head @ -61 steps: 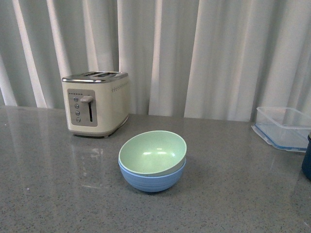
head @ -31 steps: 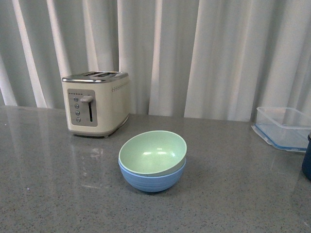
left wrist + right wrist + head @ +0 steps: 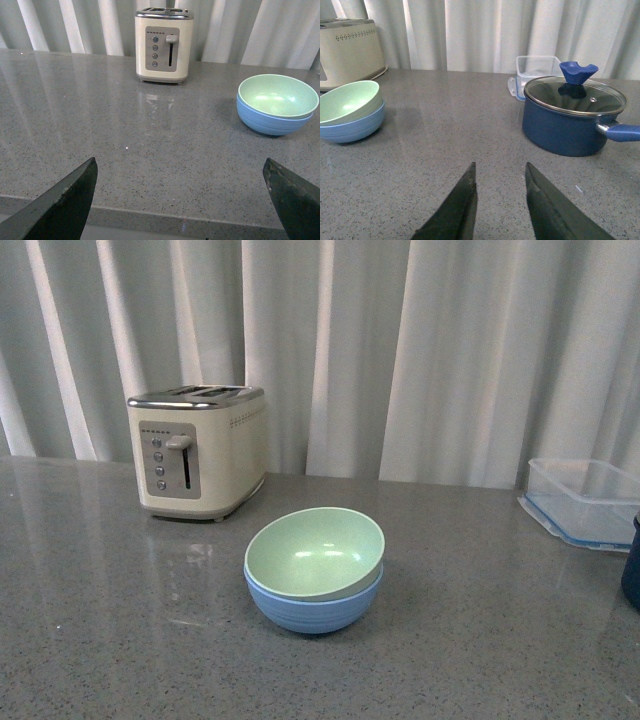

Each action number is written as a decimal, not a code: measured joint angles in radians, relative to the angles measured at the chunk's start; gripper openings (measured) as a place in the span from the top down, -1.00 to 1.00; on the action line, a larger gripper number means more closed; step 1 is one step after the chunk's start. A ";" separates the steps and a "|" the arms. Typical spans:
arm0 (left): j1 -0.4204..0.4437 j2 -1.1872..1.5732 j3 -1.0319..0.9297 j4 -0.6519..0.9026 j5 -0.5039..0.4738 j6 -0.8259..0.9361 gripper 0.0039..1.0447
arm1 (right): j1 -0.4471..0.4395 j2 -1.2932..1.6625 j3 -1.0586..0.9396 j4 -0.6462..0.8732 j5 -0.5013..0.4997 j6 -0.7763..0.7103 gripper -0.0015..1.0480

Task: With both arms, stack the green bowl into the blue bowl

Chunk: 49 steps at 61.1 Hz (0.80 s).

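Grey counter (image 3: 480, 640) is carrying the green bowl (image 3: 314, 552), sitting slightly tilted inside the blue bowl (image 3: 312, 608), so I'm keeping the left gripper (image 3: 182, 200) spread wide and right gripper (image 3: 500, 200) narrowly parted, both holding nothing.

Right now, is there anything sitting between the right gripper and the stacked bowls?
Nothing visible does. From the right gripper, bare countertop runs to the green bowl, which sits tilted in the blue bowl. The blue pot and clear container stand off to the other side.
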 joint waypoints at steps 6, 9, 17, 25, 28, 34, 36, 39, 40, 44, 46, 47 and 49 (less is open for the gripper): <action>0.000 0.000 0.000 0.000 0.000 0.000 -0.87 | 0.000 0.000 0.000 0.000 0.000 0.000 -0.04; 0.000 0.000 0.000 0.000 0.000 0.000 -0.87 | 0.000 0.000 0.000 0.000 0.000 0.000 -0.21; 0.000 0.000 0.000 0.000 0.000 0.000 -0.87 | 0.000 0.000 0.000 0.000 0.000 0.000 -0.72; 0.000 0.000 0.000 0.000 0.000 0.000 -0.87 | 0.000 0.000 0.000 0.000 0.000 0.000 -0.80; 0.000 0.000 0.000 0.000 0.000 0.000 -0.87 | 0.000 0.000 0.000 0.000 0.000 0.000 -0.81; 0.000 0.000 0.000 0.000 0.000 0.000 -0.87 | 0.000 0.000 0.000 0.000 0.000 0.000 -0.81; 0.000 0.000 0.000 0.000 0.000 0.000 -0.87 | 0.000 0.000 0.000 0.000 0.000 0.000 -0.81; 0.000 0.000 0.000 0.000 0.000 0.000 -0.87 | 0.000 0.000 0.000 0.000 0.000 0.000 -0.81; 0.000 0.000 0.000 0.000 0.000 0.000 -0.87 | 0.000 0.000 0.000 0.000 0.000 0.000 -0.81; 0.000 0.000 0.000 0.000 0.000 0.000 -0.87 | 0.000 0.000 0.000 0.000 0.000 0.000 -0.81; 0.000 0.000 0.000 0.000 0.000 0.000 -0.87 | 0.000 0.000 0.000 0.000 0.000 0.000 -0.81; 0.000 0.000 0.000 0.000 0.000 0.000 -0.87 | 0.000 0.000 0.000 0.000 0.000 0.000 -0.81; 0.000 0.000 0.000 0.000 0.000 0.000 -0.87 | 0.000 0.000 0.000 0.000 0.000 0.000 -0.81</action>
